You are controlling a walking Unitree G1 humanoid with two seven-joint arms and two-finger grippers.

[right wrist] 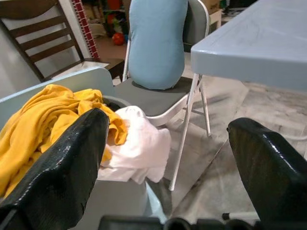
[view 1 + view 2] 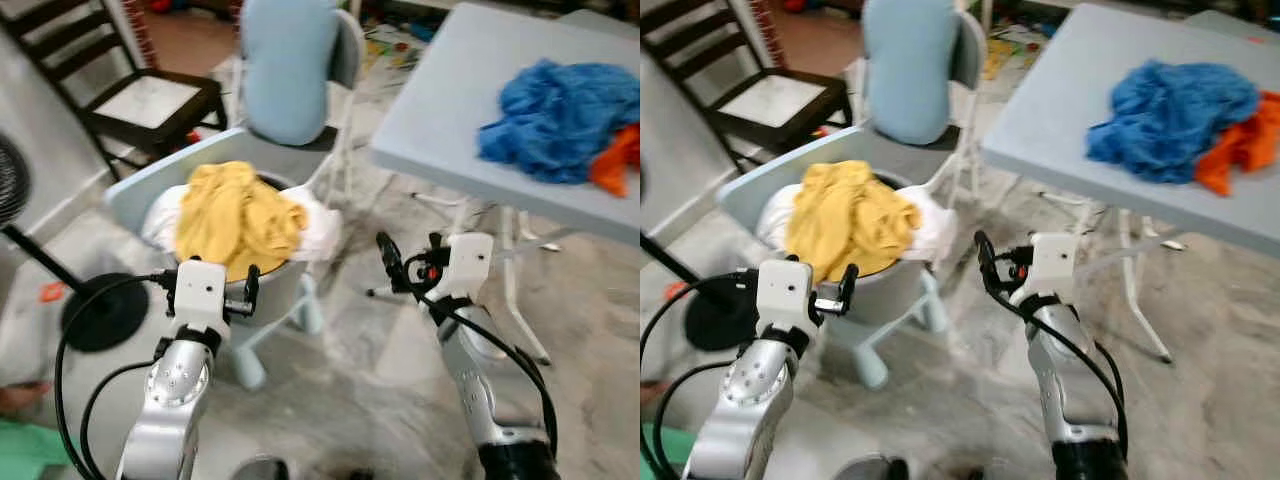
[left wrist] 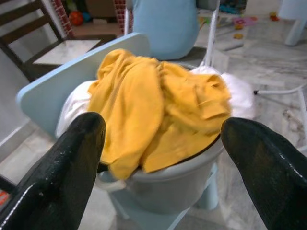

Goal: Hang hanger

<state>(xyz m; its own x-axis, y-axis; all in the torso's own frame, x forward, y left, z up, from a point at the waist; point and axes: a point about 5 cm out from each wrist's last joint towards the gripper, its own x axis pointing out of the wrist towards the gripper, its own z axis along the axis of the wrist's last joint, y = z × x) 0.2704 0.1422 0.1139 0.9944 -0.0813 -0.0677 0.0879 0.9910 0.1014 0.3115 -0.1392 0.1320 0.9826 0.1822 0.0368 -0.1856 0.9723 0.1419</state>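
Honestly, I can't make out any hanger; the yellow garment (image 2: 235,218) lies heaped over white cloth (image 2: 318,232) in the grey basket (image 3: 177,184). My left gripper (image 2: 210,290) hovers just before it, fingers spread wide, empty. My right gripper (image 2: 412,262) is spread and empty too, beside the table (image 2: 450,120).

Home, laundry basket (image 2: 270,290), chairs (image 2: 150,100), folding table (image 2: 450,120)

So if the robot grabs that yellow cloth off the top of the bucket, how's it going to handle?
The yellow cloth lies crumpled in soft folds, so it will probably be floppy and sag. It looks thin, likely light. It overlaps the white cloth in the bucket, so that may drag along.
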